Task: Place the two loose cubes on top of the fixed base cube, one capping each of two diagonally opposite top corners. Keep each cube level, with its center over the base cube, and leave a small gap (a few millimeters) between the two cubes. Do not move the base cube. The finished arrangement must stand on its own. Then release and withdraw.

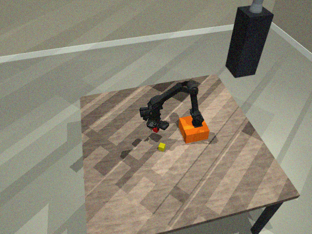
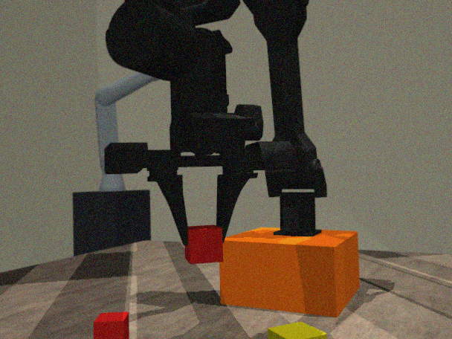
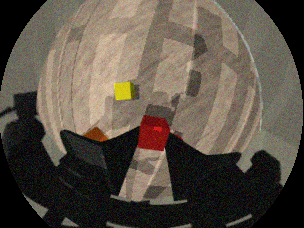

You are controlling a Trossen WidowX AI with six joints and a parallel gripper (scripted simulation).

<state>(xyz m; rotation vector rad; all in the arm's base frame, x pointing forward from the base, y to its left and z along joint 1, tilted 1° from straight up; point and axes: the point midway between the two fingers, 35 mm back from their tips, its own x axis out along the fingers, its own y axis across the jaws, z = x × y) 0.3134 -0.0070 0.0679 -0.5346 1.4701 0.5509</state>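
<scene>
My gripper [image 1: 155, 128] [image 2: 205, 241] [image 3: 152, 132] is shut on a red cube [image 1: 155, 130] [image 2: 204, 245] [image 3: 152, 135] and holds it in the air above the table, nearly level in the exterior view. A yellow cube [image 1: 161, 147] [image 2: 297, 331] [image 3: 123, 91] sits on the table, off to one side of the held cube; nothing is on top of it. A second red cube [image 2: 111, 327] stands on the table at the lower left of the exterior view. Only a sliver of it shows in the wrist view, and I cannot make it out in the top view.
The arm's base stands on a large orange block [image 1: 196, 136] [image 2: 275, 275] [image 3: 96, 134], beside the gripper. The wooden table [image 1: 143, 205] has its edges well away from the cubes. A dark pedestal [image 1: 246, 43] [image 2: 111, 219] with a grey arm stands beyond the table.
</scene>
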